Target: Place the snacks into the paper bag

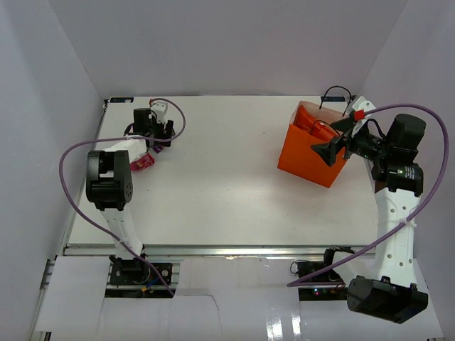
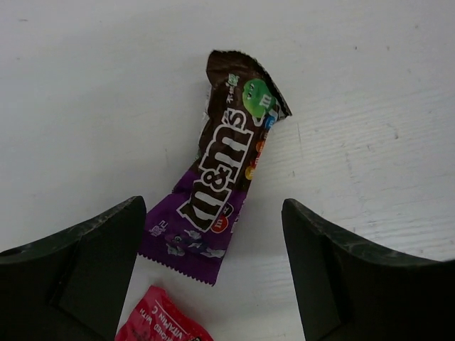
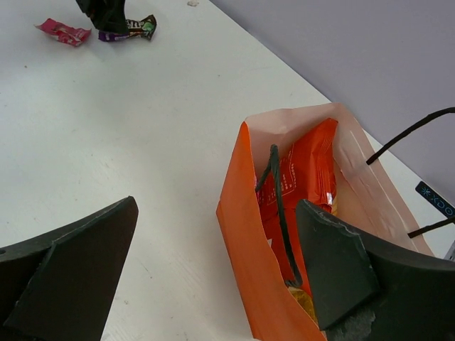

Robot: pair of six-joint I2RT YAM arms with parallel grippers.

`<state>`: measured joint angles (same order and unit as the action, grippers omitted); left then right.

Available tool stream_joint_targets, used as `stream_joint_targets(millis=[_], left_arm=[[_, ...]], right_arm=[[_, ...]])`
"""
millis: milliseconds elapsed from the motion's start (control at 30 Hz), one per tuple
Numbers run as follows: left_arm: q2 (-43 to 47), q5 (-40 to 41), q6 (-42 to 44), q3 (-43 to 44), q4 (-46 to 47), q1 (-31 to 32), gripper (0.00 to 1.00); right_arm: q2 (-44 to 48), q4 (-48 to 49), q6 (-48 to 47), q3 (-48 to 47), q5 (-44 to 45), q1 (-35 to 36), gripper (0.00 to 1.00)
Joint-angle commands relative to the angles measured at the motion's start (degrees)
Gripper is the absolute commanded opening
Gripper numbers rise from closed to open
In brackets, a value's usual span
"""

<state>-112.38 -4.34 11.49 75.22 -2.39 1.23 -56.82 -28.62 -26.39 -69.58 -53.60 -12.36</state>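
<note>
Left fingers (image 2: 78, 270), right fingers (image 3: 64, 277) gape empty: one purple candy bar (image 2: 220, 185), one pink packet (image 2: 160, 320), one paper bag (image 3: 238, 241).

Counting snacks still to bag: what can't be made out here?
Right wrist view: anything under the red-orange crinkly chip bag inside the orange paper bag, hidden by it.
Left wrist view: the red wrapped packet, cut off by the bottom edge.
Top view: that packet's print, too small.

White table (image 1: 227, 192) w/ pale walls (image 1: 213, 42), metal rail (image 1: 234, 250) front.
</note>
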Motion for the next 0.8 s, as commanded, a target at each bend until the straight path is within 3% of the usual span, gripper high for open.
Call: stream_joint_targets(millis=[0, 267, 333, 500, 533, 600, 767], left_arm=[[-1.61, -3.83, 4.51, 1.07, 1.51, -0.09, 0.87], [-4.08, -0.32, 2.57, -0.42, 0.46, -0.09, 0.68], [-3.82, 0.64, 2.49, -0.51, 0.63, -0.09, 0.54], [-2.24, -0.93, 1.17, -0.51, 0.72, -0.09, 0.31], [-1.71, -2.59, 0.47, -0.86, 0.98, -0.09, 0.23], [0.66, -5.40, 0.38, -2.35, 1.86, -0.09, 0.18], [11.53, -23.47, -4.70, -10.16, 9.06, 0.43, 0.13]], right_arm=[[-0.92, 0.94, -0.68, -0.20, -1.77, -0.21, 0.97], [-1.81, 0.85, -0.42, -1.17, -3.87, -0.12, 0.96], [-2.07, 0.94, 0.02, -1.78, -6.07, -0.12, 0.96], [-2.34, 1.98, 0.55, -2.40, -14.57, -0.21, 0.95], [-2.33, 2.69, 1.07, -2.31, -16.08, -0.03, 0.94], [-2.16, 6.71, 5.35, -2.05, -17.67, 1.02, 0.92], [-4.87, 6.83, 7.58, -5.38, -9.19, 10.48, 0.91]])
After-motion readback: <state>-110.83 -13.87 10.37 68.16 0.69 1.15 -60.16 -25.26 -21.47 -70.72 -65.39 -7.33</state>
